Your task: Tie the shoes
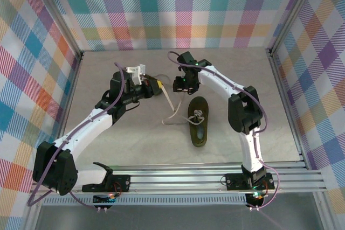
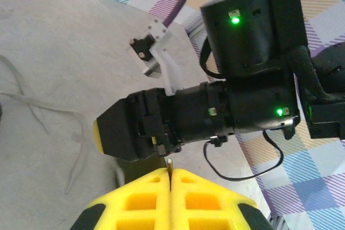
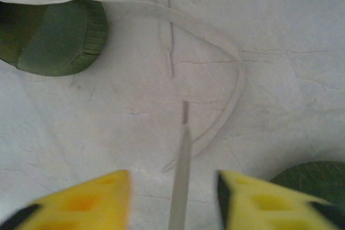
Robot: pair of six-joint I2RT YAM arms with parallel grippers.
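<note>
Top external view gives me two olive-green shoes (image 1: 198, 122) lying on the tabletop (image 1: 124, 149), one partly hidden behind the left claw. The other's cream lace (image 1: 171, 112) trails off the shoe's left side and climbs to the left claw (image 1: 157, 85), which hangs up and to the left of the shoe. On the left wrist camera that claw's yellow fingers (image 2: 140, 203) are pressed together, with the lace tip pinched in the seam.

The right claw (image 1: 182, 84) hovers just beyond the shoe's far end. On the right wrist camera its fingers (image 3: 102, 197) stand apart, and a lace strand runs up the gap, touching neither as far as I can tell. A dark green shape (image 3: 312, 181) sits at that picture's lower right; I can't say what it is.

I judge the lace flat, limp and light, so it is likely to slip through smooth pads. The small shoe will probably skid rather than hold tension. I'd take the lace just behind its stiff tip, flat faces against the pads, and pull gently.
</note>
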